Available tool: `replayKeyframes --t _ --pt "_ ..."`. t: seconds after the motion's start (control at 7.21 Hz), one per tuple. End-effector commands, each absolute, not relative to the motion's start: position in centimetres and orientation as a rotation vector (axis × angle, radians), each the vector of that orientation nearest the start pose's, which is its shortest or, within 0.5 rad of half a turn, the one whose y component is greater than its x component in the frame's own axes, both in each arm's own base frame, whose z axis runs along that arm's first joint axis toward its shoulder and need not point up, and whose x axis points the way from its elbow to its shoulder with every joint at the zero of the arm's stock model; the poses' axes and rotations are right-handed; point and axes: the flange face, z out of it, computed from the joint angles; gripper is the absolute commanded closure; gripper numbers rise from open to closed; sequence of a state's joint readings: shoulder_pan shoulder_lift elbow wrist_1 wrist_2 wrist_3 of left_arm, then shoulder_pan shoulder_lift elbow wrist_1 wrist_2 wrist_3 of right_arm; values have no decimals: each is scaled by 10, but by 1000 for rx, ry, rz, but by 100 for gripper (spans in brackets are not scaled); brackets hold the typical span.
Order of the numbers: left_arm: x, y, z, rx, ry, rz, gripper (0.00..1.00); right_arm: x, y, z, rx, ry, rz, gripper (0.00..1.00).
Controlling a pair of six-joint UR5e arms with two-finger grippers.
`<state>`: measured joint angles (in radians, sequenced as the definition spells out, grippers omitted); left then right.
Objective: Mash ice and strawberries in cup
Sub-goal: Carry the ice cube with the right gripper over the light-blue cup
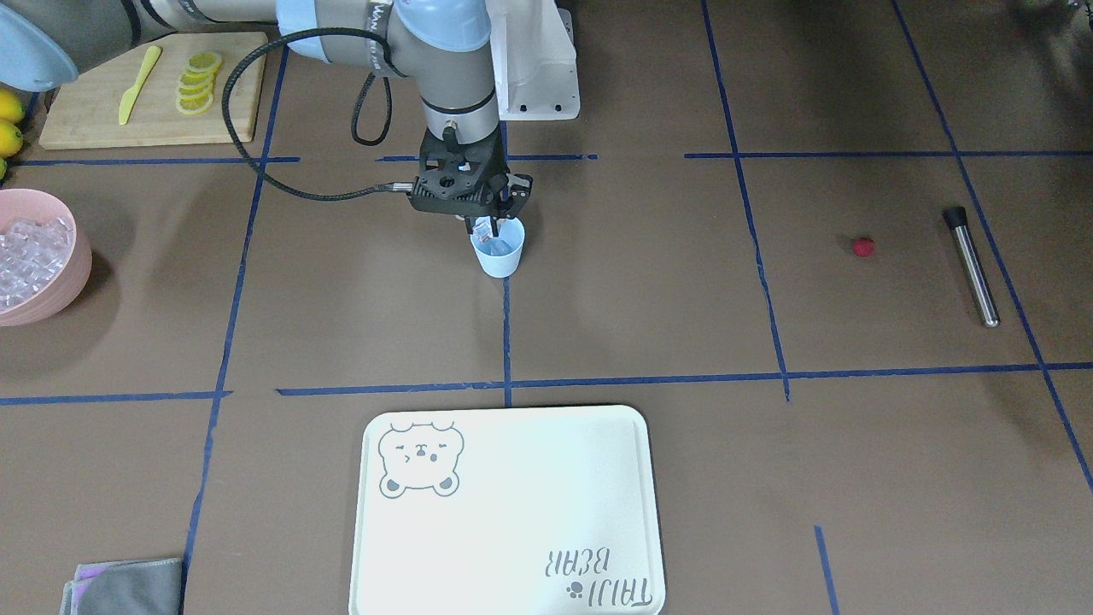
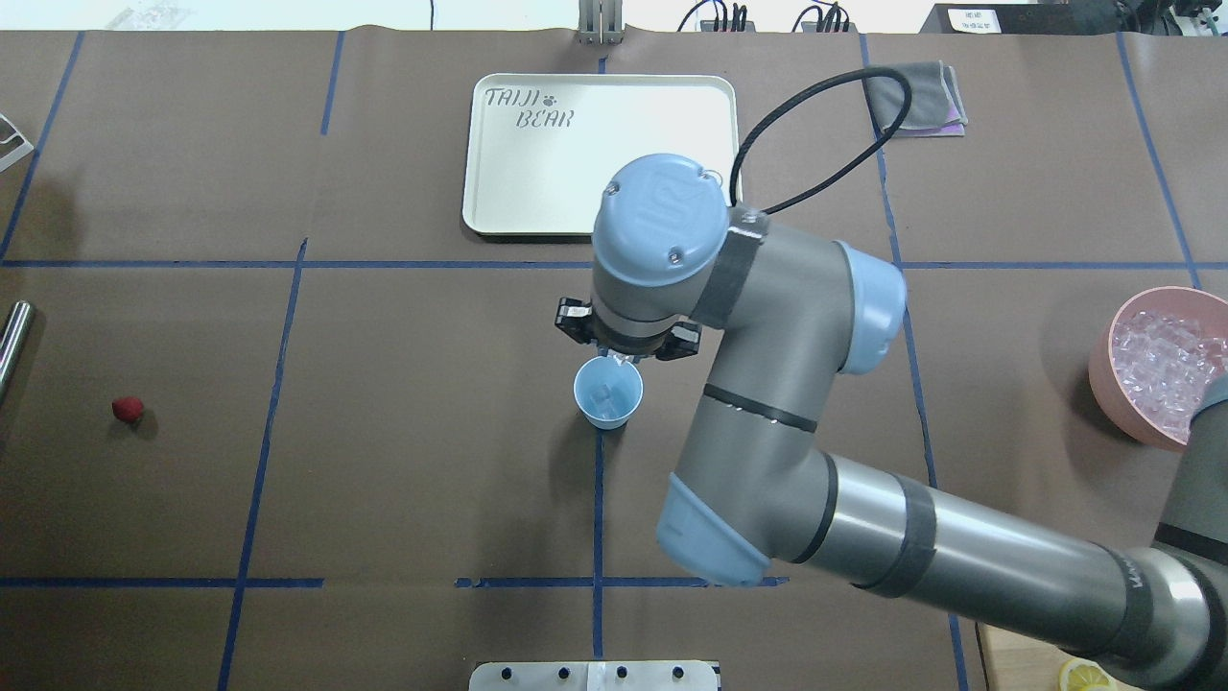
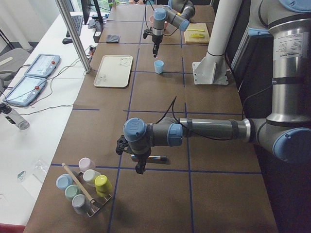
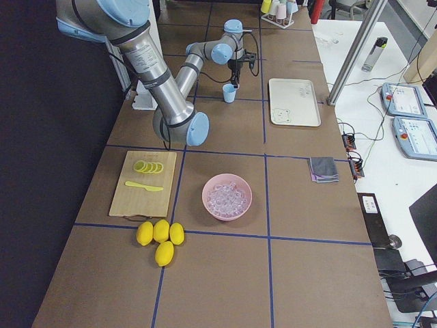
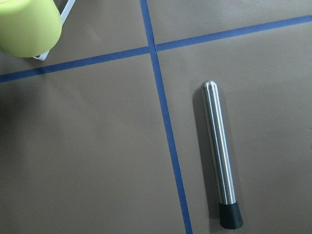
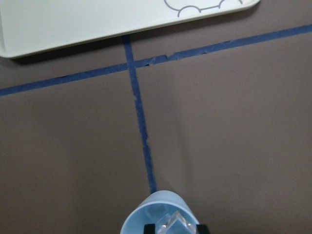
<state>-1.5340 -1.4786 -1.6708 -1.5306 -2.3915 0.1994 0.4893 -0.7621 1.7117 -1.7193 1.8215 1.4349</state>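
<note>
Brown-papered surface (image 1: 649,290), mid-task: my right end effector (image 1: 483,225) grips an ice cube (image 6: 171,223) above the pale blue cup (image 1: 499,254), ice (image 2: 605,394) already inside, while the strawberry (image 1: 863,247) and steel muddler (image 1: 971,266) lie well apart, mashing not begun; my left end effector is open and empty.

The picture's lower edge crops the cup (image 6: 136,219), the ice (image 6: 173,222) above it and the right gripper (image 6: 174,229); the left gripper (image 3: 139,168) is too small to judge in this view alone.

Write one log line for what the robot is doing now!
right pincer: holding ice cube over cup | left pincer: above metal rod, open and empty | strawberry: outside cup
</note>
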Motion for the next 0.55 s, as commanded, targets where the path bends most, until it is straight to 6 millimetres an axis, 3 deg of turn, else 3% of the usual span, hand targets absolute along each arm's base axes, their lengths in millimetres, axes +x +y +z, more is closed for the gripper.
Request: replayKeyframes --t 0.0,0.14,0.28,0.42 --pt "-44 -452 655 34 822 210 0 -569 -399 132 23 -812 228 98" --pt "-44 -452 655 32 822 208 0 -570 -398 136 22 -805 227 94" --pt "-42 -452 655 32 822 211 0 -570 -398 139 25 -802 218 31" --pt "-41 -453 655 31 822 214 0 -570 -398 139 28 -802 216 1"
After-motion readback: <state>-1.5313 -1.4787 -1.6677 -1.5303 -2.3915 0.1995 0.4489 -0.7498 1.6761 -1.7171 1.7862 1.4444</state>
